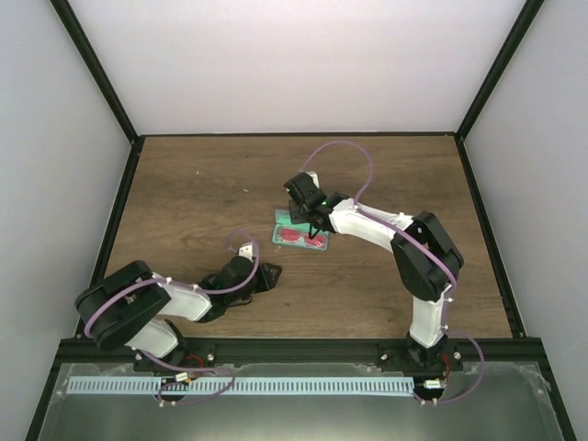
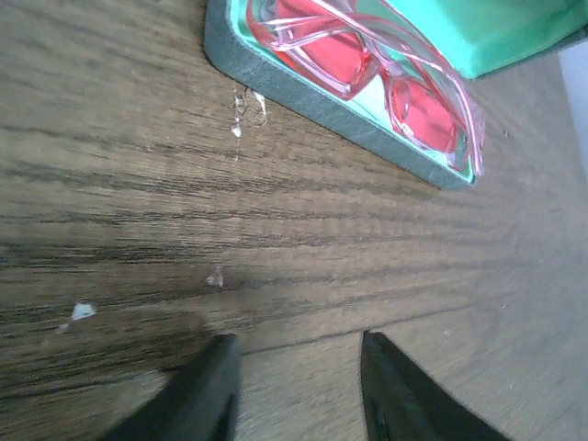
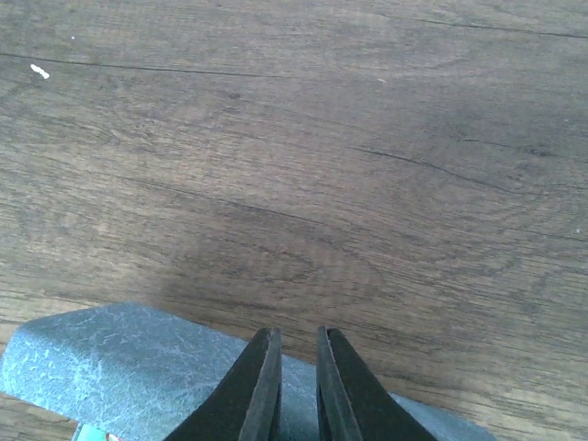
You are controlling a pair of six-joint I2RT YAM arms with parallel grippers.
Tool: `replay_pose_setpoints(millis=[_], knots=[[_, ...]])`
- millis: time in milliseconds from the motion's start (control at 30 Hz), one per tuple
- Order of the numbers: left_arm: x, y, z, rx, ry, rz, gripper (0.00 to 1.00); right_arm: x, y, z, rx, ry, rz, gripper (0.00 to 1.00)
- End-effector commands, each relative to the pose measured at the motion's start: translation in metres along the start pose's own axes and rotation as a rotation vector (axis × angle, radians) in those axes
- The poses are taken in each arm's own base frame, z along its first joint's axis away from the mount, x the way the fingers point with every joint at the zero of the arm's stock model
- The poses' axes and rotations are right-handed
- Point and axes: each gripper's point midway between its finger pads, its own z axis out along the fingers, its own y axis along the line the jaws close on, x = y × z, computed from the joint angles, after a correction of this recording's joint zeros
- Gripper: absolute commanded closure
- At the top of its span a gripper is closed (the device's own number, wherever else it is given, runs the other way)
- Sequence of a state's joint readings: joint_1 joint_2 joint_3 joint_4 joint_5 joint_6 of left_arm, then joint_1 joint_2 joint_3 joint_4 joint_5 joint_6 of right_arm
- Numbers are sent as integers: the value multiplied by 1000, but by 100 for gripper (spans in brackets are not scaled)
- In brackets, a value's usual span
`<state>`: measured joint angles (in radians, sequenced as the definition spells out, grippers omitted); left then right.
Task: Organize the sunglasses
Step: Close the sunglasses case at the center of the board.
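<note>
In the middle of the brown wooden table [image 1: 202,193] lies a grey-blue rectangular case [image 2: 322,106] with a teal lining. It is open. The sunglasses [image 2: 367,73], a small pair with red translucent lenses and a thin pink frame, are lying inside its lower half. I judge that the main step, placing them in the case, is done. They seem to sit flat within the rim, though the far end of the pair is cut off in the left wrist view.

What is left is closing the case. Its lid [image 3: 138,358] stands raised on the far side, showing teal on the inside and a grey-blue grained surface on the outside.

The right gripper [image 3: 296,335] is at the upper edge of this lid. Its fingers are almost pressed together, with only a thin slit between them. I cannot tell whether they pinch the edge or only rest against it.

The left gripper [image 2: 299,344] hovers low over bare wood near the case. It is partly spread, with nothing between its fingers. It touches neither the case nor the sunglasses.

I see no cloth in these views.
</note>
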<state>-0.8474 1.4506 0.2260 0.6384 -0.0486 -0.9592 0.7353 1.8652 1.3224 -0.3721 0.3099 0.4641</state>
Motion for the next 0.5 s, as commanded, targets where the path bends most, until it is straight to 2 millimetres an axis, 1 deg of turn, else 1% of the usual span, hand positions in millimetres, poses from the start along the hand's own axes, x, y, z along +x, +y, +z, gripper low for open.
replay_pose_setpoints(millis=[0,133,167,300,467], knots=[[7,-9,11,34,45,-1,68,-9,-1,0,14,-6,4,87],[5,-1,18,-10,29,-6,88,-6,0,0,-1,0,9,87],[5,0,20,-19,25,-7,91,-6,1,0,-5,2,10,87],[2,1,28,-42,18,-9,94,1,0,1,-10,18,11,87],[-5,-4,41,-57,7,-5,96,13,0,3,-30,35,11,87]])
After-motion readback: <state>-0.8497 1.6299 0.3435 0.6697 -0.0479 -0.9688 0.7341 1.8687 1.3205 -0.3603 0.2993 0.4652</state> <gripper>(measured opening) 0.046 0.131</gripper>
